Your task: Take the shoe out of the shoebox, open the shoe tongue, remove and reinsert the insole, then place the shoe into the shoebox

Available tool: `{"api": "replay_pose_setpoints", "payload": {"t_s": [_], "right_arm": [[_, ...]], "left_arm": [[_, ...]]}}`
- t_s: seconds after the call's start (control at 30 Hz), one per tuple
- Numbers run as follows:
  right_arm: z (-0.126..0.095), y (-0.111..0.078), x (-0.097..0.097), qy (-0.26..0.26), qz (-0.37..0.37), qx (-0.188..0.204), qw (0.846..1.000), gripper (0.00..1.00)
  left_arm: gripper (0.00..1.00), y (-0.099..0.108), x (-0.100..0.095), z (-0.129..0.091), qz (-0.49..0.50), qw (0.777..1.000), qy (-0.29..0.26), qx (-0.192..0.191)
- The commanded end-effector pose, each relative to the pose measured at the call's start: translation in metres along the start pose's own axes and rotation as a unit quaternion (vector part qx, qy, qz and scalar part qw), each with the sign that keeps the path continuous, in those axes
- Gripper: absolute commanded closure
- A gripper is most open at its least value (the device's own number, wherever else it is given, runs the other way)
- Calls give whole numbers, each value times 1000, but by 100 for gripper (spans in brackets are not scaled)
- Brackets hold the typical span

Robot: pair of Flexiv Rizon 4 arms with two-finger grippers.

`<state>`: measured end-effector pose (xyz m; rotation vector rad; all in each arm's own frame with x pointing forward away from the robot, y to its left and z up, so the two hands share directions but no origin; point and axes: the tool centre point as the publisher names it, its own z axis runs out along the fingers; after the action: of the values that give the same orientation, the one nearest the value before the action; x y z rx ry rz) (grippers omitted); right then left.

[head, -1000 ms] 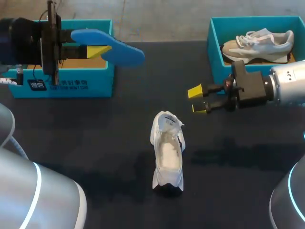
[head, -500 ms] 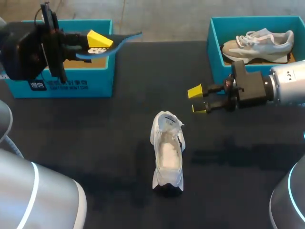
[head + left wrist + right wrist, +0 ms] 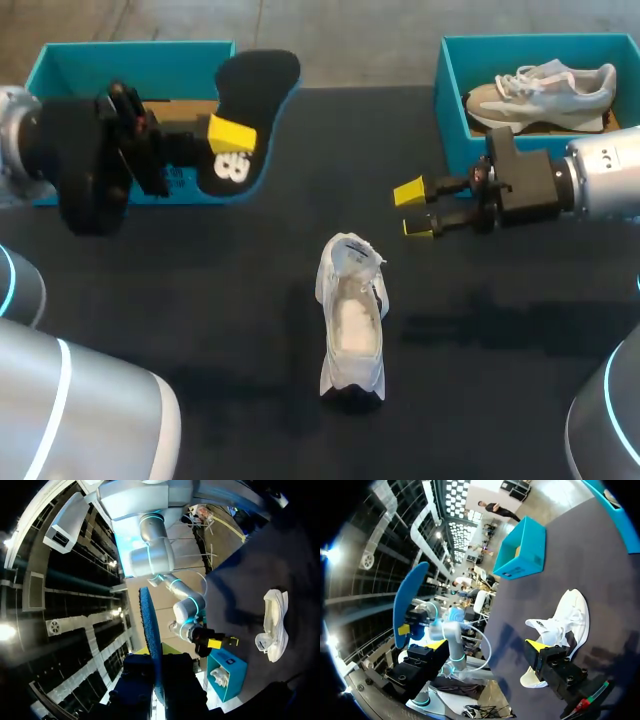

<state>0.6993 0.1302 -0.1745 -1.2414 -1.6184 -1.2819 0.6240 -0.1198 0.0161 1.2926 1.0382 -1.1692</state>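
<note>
**Reinsert step: keep the insole dark side up, then feed it in end-first**

- Left gripper [image 3: 228,140] is clamped on the insole [image 3: 250,105] near one end. The rest sticks out ahead of the fingers, and the dark top side faces up in the head view. In the left wrist view the insole [image 3: 150,630] sits edge-on between the fingers.
- The shoe [image 3: 352,315] is well ahead of that gripper and off to its side. It stands on its sole on the tabletop [image 3: 200,300] with the opening up and nothing touching it. I can't tell for sure which end is the toe.
- Right gripper [image 3: 415,208] is spread wide and empty, near the shoe but apart from it. In its wrist view the shoe [image 3: 565,620] lies just ahead of one finger.
- The shoebox [image 3: 60,60] sits behind the left gripper. A second box [image 3: 450,60] beside the right arm holds another shoe [image 3: 545,90].

My take on doing it well:
- Hold the wrist so the dark face stays on top before coming down.
- Bring the free end in at a shallow angle towards the toe, then lay the gripped end down last.
- Use the right gripper to pin the shoe or hold the tongue back. It looks light and will likely slide or tip under the push.
- Risk: the insole buckles or catches on the collar.
</note>
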Motion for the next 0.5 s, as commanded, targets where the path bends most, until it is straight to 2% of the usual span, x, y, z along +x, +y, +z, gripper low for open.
{"api": "replay_pose_setpoints", "payload": {"t_s": [0.03,0.27,0.5], "right_arm": [[1,0,0,0,0,-1,1000,0],[1,0,0,0,0,-1,1000,0],[1,0,0,0,0,-1,1000,0]], "left_arm": [[100,-2,32,9,14,1000,-17,-8],[100,1,67,10,110,994,-6,-1],[100,7,91,8,143,990,-13,-4]]}}
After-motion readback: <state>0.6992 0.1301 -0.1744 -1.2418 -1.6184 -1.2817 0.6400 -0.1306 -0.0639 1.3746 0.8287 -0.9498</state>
